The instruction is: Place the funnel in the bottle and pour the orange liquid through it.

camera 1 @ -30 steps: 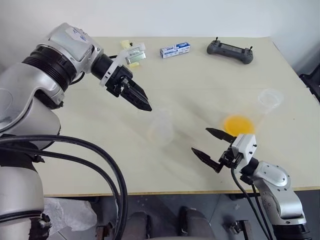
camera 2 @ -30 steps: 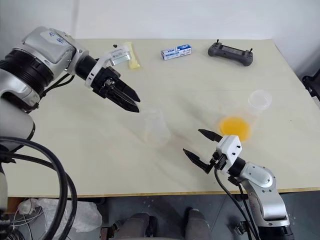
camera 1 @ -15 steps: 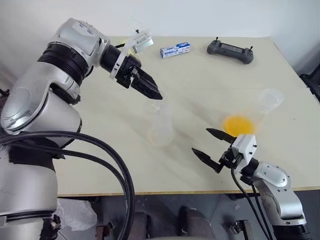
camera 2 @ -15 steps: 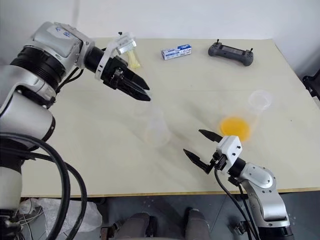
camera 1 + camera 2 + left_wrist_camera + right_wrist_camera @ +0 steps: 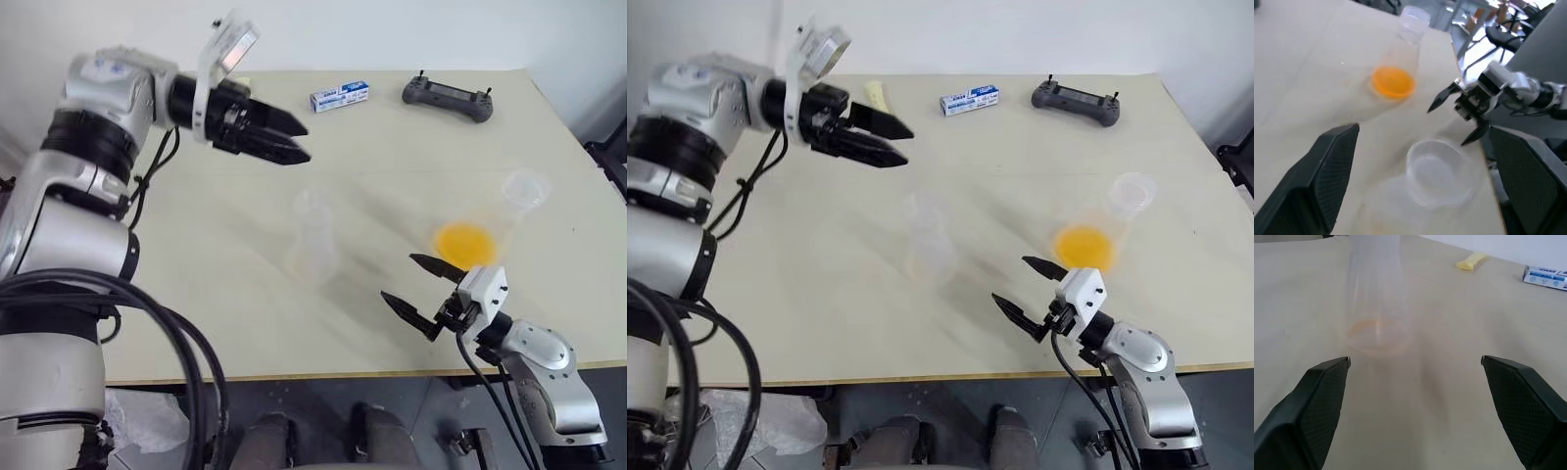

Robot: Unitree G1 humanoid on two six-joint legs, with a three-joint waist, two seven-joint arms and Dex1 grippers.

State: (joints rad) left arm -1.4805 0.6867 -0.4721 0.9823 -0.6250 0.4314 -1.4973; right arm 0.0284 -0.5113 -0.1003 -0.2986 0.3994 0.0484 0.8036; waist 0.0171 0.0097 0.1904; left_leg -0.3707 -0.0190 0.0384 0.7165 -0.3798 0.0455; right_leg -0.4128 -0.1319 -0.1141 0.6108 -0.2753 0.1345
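Left wrist view | bottle (image 5: 1400, 73): clear, conical | orange liquid (image 5: 1394, 82): translucent disc

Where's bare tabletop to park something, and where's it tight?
Free: the wide near-left stretch of the beige table, left of the clear wide-mouthed cup; also the middle strip between that cup and the back-edge blue-white box and grey controller. Tight: the open right gripper beside the clear conical bottle holding orange liquid.
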